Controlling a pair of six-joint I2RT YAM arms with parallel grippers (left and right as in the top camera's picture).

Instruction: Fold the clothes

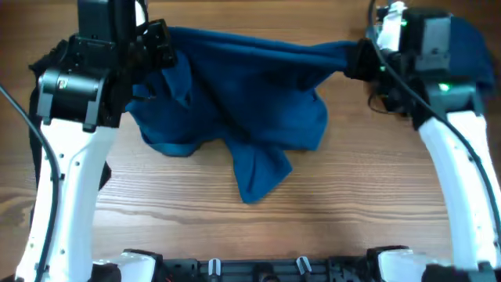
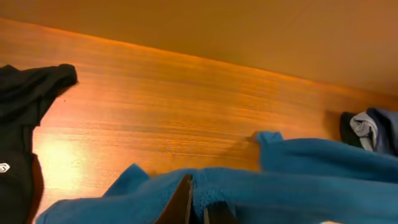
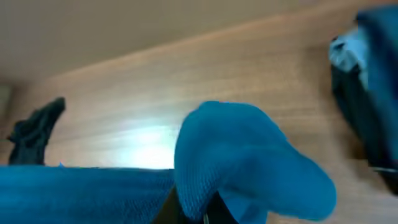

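Note:
A blue garment hangs stretched between both arms above the wooden table, its lower part drooping onto the table in a point at the front. My left gripper is shut on the garment's left edge; the left wrist view shows the cloth pinched between the fingers. At the far right, my right gripper is shut on the garment's other end. In the right wrist view a fold of blue cloth bulges up from between the fingers.
A black garment lies at the table's left side, behind the left arm. More clothes, dark and blue, are piled at the far right. The wooden table shows bare in front of the blue garment.

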